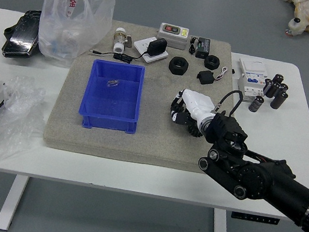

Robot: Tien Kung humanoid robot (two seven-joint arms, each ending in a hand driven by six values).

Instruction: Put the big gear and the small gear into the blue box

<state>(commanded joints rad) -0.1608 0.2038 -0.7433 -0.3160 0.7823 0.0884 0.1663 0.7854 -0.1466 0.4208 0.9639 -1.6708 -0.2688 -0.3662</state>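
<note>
Small gear [176,107] and big gear [194,130] sit right of the blue box [108,123], the big one partly hidden beneath the right robot hand [198,106], its fingers curled around the small one.

Illumination is moderately bright and even; no lamp appears in the view, and the direction of the light cannot be fixed. The white table [179,184] reads pale, with little surface detail. Small glints are recorded on the black glossy packet [23,33] at far left and along the creases of the translucent plastic bag [75,21]. The inner walls of the blue box [112,94] carry mild shading. The white back of the right hand [196,106] nears overexposure, while dark parts beneath it merge into one another. Focus is acceptable throughout, fine print being too small to read.
</note>
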